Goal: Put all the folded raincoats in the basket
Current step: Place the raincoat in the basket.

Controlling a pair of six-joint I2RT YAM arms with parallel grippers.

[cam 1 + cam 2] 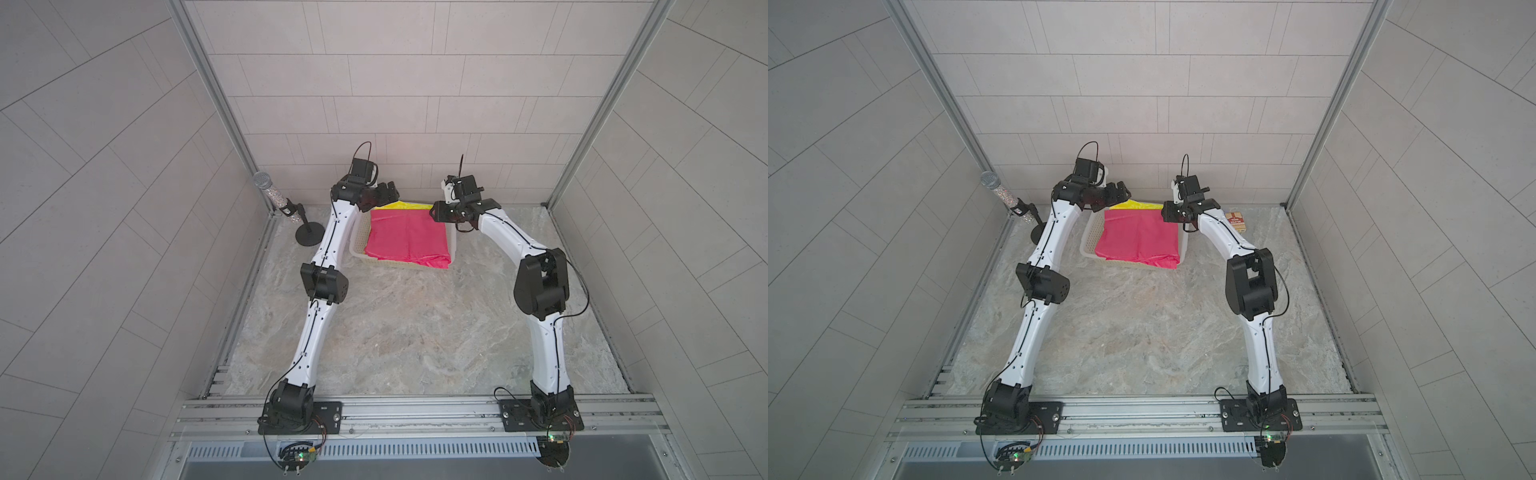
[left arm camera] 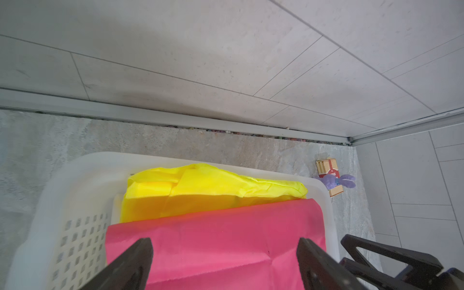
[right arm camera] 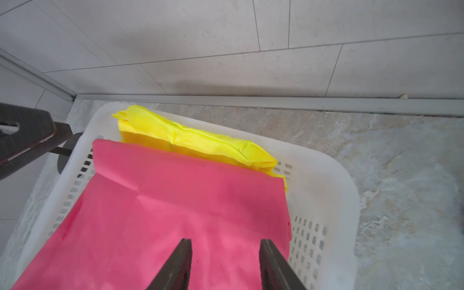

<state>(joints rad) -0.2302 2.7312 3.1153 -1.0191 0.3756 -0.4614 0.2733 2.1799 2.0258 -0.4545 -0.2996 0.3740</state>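
Observation:
The folded pink raincoat (image 1: 409,237) (image 1: 1140,237) lies in the white perforated basket (image 1: 358,245) (image 1: 1088,241) on top of a folded yellow one (image 1: 405,205). Its near right corner hangs over the basket's front rim. My left gripper (image 1: 388,192) hovers over the basket's far left corner. In the left wrist view this gripper (image 2: 224,242) stands wide open above the pink raincoat (image 2: 213,238), holding nothing. My right gripper (image 1: 436,212) is over the far right corner. Seen from its own wrist, the right gripper (image 3: 226,241) is open, with the pink sheet (image 3: 175,213) lying flat beneath it.
A glittery microphone (image 1: 270,195) on a black stand (image 1: 309,233) is left of the basket, beside my left arm. A small striped box (image 1: 1235,220) and a purple plush toy (image 2: 337,181) sit at the back right. The tiled back wall is close behind the basket.

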